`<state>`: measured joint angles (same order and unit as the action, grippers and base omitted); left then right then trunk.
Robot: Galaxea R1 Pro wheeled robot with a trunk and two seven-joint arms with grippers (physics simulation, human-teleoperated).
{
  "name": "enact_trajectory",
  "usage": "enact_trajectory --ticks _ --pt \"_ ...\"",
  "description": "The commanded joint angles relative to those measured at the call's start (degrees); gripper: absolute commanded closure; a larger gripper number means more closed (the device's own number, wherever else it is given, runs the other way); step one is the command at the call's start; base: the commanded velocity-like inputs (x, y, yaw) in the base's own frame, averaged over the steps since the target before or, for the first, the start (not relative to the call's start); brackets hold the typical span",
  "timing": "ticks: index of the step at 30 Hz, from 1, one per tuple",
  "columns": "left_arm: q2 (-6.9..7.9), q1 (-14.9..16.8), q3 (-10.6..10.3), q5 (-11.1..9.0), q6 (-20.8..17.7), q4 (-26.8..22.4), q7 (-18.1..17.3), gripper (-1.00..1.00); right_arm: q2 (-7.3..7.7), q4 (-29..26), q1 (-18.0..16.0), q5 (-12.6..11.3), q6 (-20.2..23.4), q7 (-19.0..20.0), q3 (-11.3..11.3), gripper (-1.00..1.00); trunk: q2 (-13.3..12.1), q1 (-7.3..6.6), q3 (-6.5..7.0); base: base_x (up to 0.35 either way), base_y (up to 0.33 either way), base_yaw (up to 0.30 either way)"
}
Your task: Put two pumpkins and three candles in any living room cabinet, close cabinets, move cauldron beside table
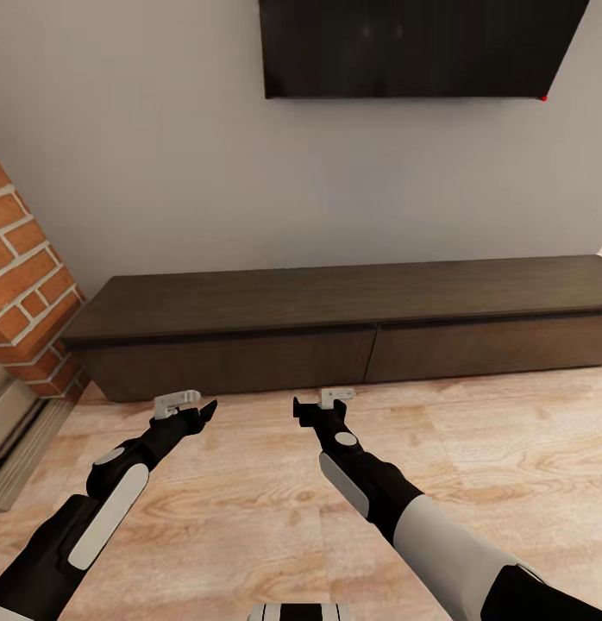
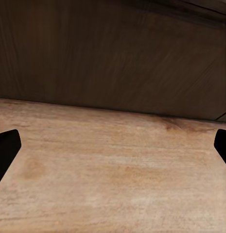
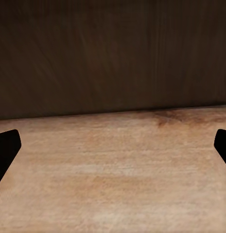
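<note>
The cabinet (image 1: 353, 332) stands ahead of both my grippers: a long, low box of dark brown wood with a flat matte top and two wide drawer fronts, both flush and shut, divided by a thin vertical seam. Its far right end is cut off at the edge of the head view.

My left gripper (image 1: 197, 412) hangs low over the floor (image 1: 275, 509), just short of the left drawer front and not touching it. In the left wrist view its two black fingertips (image 2: 7, 148) sit at opposite edges, spread wide, with nothing between them. That view shows streaked dark wood grain above pale planks, and the drawer seam just entering at one side.

My right gripper (image 1: 311, 410) hovers beside the left one, near the seam between the drawers, also apart from the wood. Its fingertips (image 3: 7, 148) likewise stand wide and empty.

The floor is light wood plank with blotchy tan grain. To the outside of my left arm rises a red-brick fireplace (image 1: 29, 293) with pale mortar lines, only partly in view. On the smooth grey wall above the cabinet hangs a glossy black TV (image 1: 413, 47), its upper part cut off.
</note>
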<state>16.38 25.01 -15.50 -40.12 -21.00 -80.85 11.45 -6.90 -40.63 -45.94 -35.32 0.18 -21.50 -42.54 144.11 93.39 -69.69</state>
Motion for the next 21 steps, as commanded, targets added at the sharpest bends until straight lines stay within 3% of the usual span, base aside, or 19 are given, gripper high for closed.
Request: enact_trajectory --ticks 1,21 --pt "0.06 0.0 -0.2 -0.6 -0.1 -0.1 0.6 -1.00 0.04 -0.1 -0.1 -0.4 0.0 -0.5 -0.3 -1.00 0.0 -0.03 0.18 0.000 0.000 0.000" --pt "-0.03 0.0 -0.1 -0.7 -0.2 0.4 0.5 -1.00 0.04 -0.1 -0.1 -0.4 0.0 -0.5 -0.3 -1.00 -0.3 -0.55 4.61 0.000 0.000 0.000"
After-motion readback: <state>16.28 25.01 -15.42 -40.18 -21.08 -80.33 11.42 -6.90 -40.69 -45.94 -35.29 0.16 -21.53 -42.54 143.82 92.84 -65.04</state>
